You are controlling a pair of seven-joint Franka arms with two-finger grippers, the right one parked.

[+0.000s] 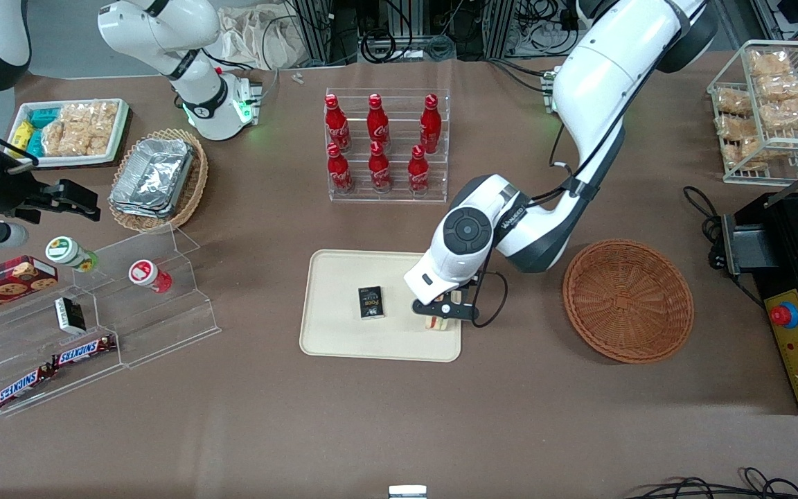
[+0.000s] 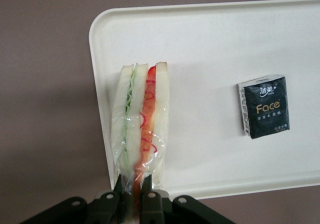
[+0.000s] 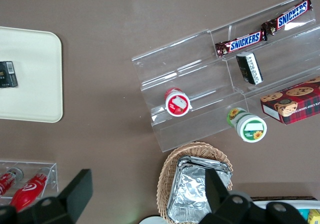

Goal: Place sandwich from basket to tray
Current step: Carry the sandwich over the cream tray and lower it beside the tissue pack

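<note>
The transfer is judged nearly done — the sandwich has been taken out of the basket and brought over the tray, and only the setting down and release are left. The gripper is seen above the tray's end nearest the basket, its fingers clamped on one tip of the sandwich. Whether the sandwich already rests on the tray or hangs just above it cannot be told.

The basket is left with nothing in it. On the tray a small black packet is found near the middle, beside the sandwich but apart from it. Toward the parked arm's end, a paler basket is filled with foil containers, and snack packets are held in a white tray.
</note>
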